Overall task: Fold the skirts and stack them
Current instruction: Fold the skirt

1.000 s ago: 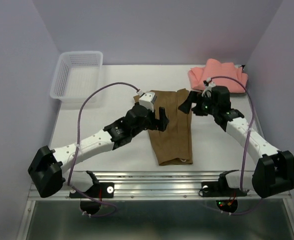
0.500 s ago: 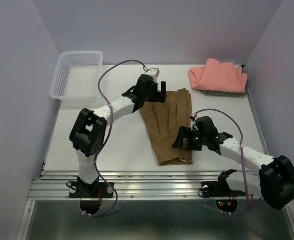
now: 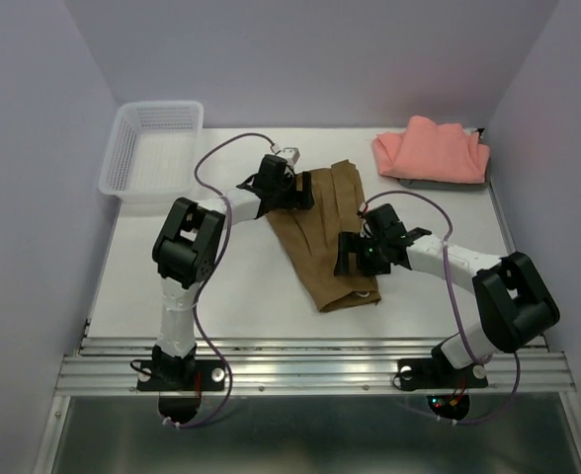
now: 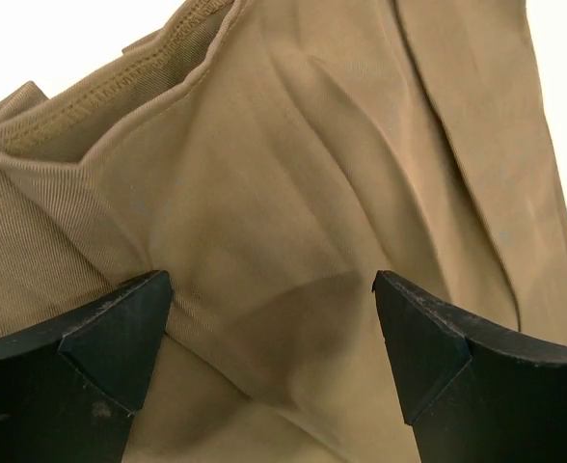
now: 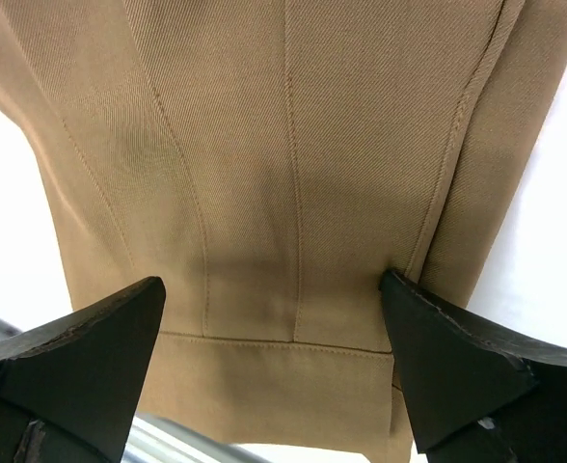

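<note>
Since the earlier frames both arms have swung in over the cloth: the left gripper [image 3: 298, 190] has dropped onto its far end, and the right gripper [image 3: 350, 255] has dropped toward the near edge. Left jaws stand wide, holding nothing, with rumpled cloth between the tips. The olive-brown pleated cloth skirt [image 3: 318, 247] lies mid-table, long axis running far to near. Right jaws are likewise wide and empty, straddling the near stitched band. Each arm covers one end, so we judge turning the cloth on the table is next. The folded salmon-pink skirt [image 3: 431, 150] rests on the grey skirt [image 3: 444, 182] in the far right corner.
</note>
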`<action>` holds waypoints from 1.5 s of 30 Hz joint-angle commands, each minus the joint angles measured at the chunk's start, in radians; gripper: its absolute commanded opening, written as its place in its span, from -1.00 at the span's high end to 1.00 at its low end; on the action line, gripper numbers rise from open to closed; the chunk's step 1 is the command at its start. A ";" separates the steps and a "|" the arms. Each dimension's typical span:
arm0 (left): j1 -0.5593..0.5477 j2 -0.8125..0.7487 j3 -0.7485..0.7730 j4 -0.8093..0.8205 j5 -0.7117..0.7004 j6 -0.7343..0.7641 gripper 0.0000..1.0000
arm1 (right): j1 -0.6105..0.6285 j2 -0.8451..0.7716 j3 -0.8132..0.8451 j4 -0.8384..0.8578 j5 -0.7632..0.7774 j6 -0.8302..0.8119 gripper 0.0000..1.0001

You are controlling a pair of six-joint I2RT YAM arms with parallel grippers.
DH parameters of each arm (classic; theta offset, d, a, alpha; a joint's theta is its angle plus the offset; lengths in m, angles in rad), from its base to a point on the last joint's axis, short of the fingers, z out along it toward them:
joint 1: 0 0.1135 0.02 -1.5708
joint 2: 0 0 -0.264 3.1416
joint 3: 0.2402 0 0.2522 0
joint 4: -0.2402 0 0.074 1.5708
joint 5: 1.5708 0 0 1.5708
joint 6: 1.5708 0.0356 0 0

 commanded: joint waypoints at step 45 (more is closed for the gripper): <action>-0.263 -0.706 -0.521 -0.258 -0.442 -0.401 -0.97 | -0.403 0.073 0.357 -0.020 -0.018 -0.304 -1.00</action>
